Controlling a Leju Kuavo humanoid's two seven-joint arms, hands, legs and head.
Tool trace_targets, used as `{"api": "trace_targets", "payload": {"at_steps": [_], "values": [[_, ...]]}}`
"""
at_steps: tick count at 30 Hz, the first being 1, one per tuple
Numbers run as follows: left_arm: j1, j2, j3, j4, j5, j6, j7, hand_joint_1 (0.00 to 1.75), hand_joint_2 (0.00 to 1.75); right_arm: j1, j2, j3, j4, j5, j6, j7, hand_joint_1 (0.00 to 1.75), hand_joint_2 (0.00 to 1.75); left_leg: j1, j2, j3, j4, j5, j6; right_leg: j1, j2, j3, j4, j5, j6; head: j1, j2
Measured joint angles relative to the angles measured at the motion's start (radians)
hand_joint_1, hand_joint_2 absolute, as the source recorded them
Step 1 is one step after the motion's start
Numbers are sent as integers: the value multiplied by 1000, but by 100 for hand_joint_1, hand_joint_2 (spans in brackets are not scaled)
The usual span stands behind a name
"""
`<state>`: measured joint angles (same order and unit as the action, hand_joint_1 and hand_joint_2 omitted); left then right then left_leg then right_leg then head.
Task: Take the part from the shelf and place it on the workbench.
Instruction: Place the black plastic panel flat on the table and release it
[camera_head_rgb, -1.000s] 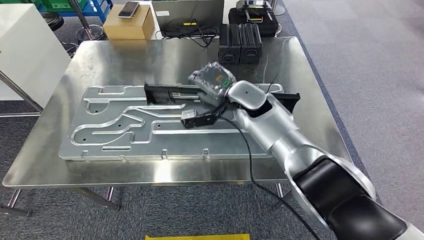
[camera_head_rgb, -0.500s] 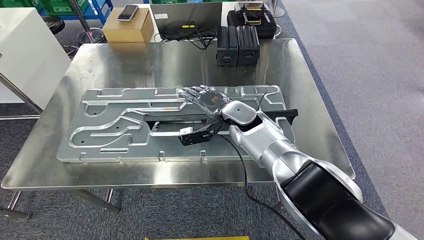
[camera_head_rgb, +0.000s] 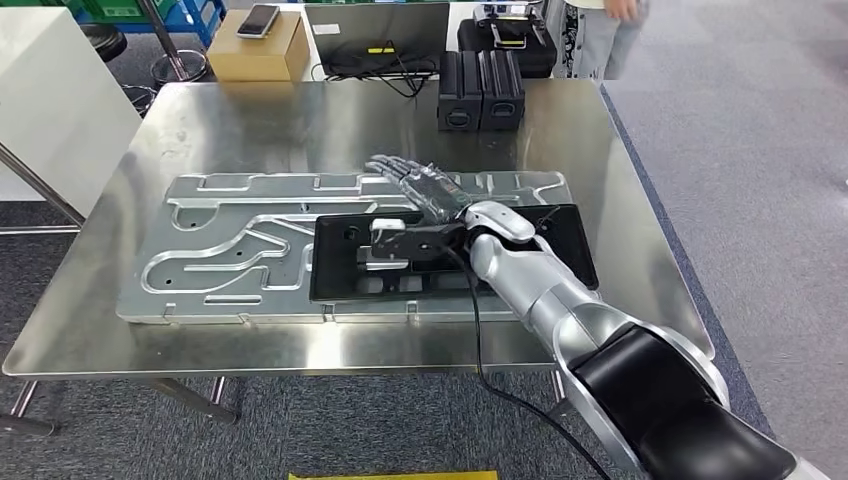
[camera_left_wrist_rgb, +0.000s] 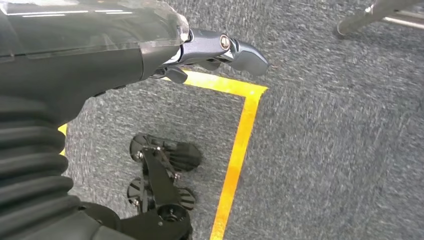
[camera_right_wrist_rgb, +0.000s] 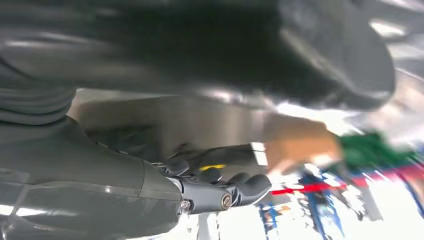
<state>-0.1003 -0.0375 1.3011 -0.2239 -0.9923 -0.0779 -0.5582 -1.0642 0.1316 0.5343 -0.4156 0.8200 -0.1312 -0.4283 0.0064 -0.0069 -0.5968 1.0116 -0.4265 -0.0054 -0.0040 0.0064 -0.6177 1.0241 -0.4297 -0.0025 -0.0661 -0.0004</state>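
Observation:
The part, a flat black panel (camera_head_rgb: 345, 262), lies flat on the grooved aluminium plate (camera_head_rgb: 225, 250) in the middle of the steel workbench (camera_head_rgb: 250, 125). My right hand (camera_head_rgb: 420, 187) is stretched out flat over the panel's far edge, fingers spread toward the back of the plate, gripping nothing. In the blurred right wrist view the thumb and dark fingers (camera_right_wrist_rgb: 235, 189) lie apart with nothing between them. My left hand (camera_left_wrist_rgb: 165, 50) hangs over the carpet beside a yellow floor line (camera_left_wrist_rgb: 235, 160), and it holds nothing.
Two black boxes (camera_head_rgb: 480, 88) stand at the bench's back edge, to the right of cables and a grey panel (camera_head_rgb: 375, 30). A cardboard box (camera_head_rgb: 255, 52) with a phone on it sits back left. A white cabinet (camera_head_rgb: 50, 90) is left. A person (camera_head_rgb: 595, 30) stands beyond the back right corner.
The black panel has gone from tilted on its edge in my right hand to lying flat on the plate. The hand is still open, fingers stretched out. A person has come into view.

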Motion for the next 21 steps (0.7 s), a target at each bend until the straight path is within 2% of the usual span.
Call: {"api": "trace_targets", "payload": {"at_steps": [2,3,5,6,7,8,10,11,12,14,16,17,18,20,21], "values": [[-1,0,-5,0,0,0,0,0,0,-4,-6,-71,-40,-152,107,-72,0,0,2,1,4,-10,6,14,-1,-1,-17,40,-29,9,0,0],[-2,0,-6,0,1,0,1,0,0,-5,-11,-107,-65,-237,178,-100,0,0,3,1,5,-13,8,20,-2,-1,-41,91,-57,11,0,0],[-3,0,-7,0,4,0,3,0,0,-5,-23,-174,-121,-422,332,-128,0,0,1,1,5,-13,7,25,-2,-1,-107,226,-115,13,0,0],[-3,0,-7,0,6,0,4,0,0,-2,-31,-205,-155,-515,396,-131,0,0,0,0,5,-13,7,26,-2,-1,-132,274,-126,14,0,0],[-3,0,-7,0,10,0,6,0,0,2,-39,-231,-192,-606,446,-127,0,0,-1,-1,6,-12,5,27,-3,-1,-142,286,-119,14,0,0],[-2,0,-6,0,14,1,8,0,0,5,-50,-256,-237,-694,479,-122,0,0,-1,-2,7,-9,3,27,-3,-1,-129,255,-91,12,0,0],[-1,0,-6,0,23,3,10,0,0,15,-74,-297,-338,-832,494,-115,0,0,-1,-6,8,-3,-4,24,-1,-2,-67,120,-22,6,0,0],[-1,0,-6,0,28,4,10,0,0,26,-89,-319,-401,-885,480,-114,0,0,-3,-8,8,2,-7,20,0,-2,-38,58,0,3,0,0],[0,0,-5,0,33,5,10,0,0,44,-105,-340,-469,-921,455,-117,0,0,-4,-11,6,5,-10,17,3,-3,-21,22,8,0,0,0],[4,-1,-4,0,41,5,9,0,0,102,-145,-387,-626,-947,382,-127,0,0,-4,-15,6,6,-14,8,8,-4,-11,2,5,-6,0,0],[12,-1,-3,0,51,1,4,0,0,190,-186,-435,-795,-891,291,-141,0,0,-3,-13,6,12,-26,1,6,-7,-2,-8,5,-15,0,0],[15,-2,-1,0,57,-2,0,0,0,241,-203,-459,-877,-841,244,-148,0,0,-2,-9,0,33,-43,-2,4,-9,4,-14,5,-19,0,0],[18,-3,2,0,63,-4,-4,0,0,295,-216,-481,-955,-786,202,-156,0,0,-2,-5,-16,76,-69,-5,3,-11,10,-19,5,-23,0,0],[21,-4,9,0,71,-6,-9,0,0,404,-235,-519,-1082,-702,144,-170,0,0,-1,-1,-75,209,-132,-12,4,-13,15,-20,1,-28,0,0],[22,-5,13,0,74,-6,-10,0,0,454,-243,-532,-1135,-664,121,-174,0,0,-1,-1,-103,265,-150,-15,4,-12,17,-20,-1,-29,0,0]]}}
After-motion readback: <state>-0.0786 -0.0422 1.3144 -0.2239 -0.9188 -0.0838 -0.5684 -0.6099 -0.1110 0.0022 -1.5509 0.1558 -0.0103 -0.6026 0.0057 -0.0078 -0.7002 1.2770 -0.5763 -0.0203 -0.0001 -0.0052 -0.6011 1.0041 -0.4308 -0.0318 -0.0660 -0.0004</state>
